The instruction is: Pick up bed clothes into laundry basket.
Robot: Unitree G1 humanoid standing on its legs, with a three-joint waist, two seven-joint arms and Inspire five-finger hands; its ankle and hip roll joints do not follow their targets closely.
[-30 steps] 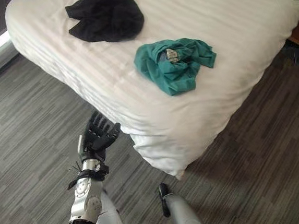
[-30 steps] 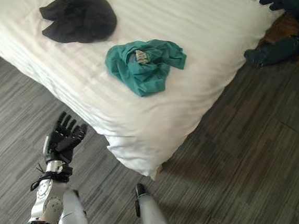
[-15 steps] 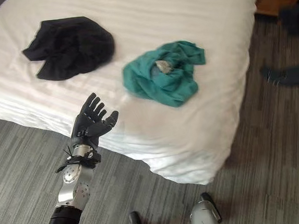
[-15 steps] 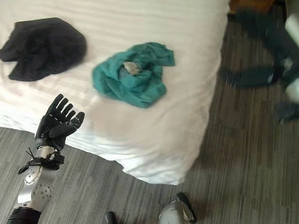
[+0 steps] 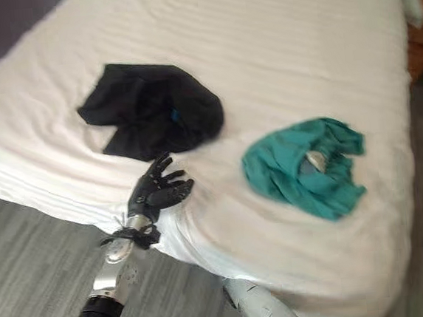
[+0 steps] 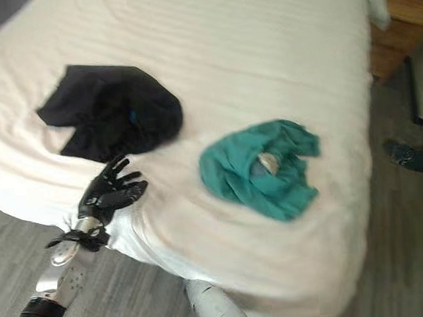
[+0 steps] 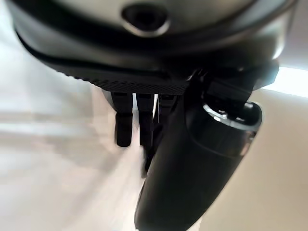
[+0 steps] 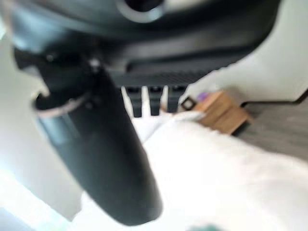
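Since a second ago the left hand has come up from beside the bed to its near edge, fingers spread and empty, just short of the black garment. Teal garment lies apart, toward the right side. Right hand shows straight, empty fingers.

I see a white bed cover with faint woven stripes running across it. On it lie a black garment, showing a small blue fleck near its middle, and a teal-green garment with a pale grey patch at its centre. My left hand is black on a silver-grey arm; my right hand is likewise dark. The floor is grey, streaked wood-grain. A nightstand is warm orange-brown.
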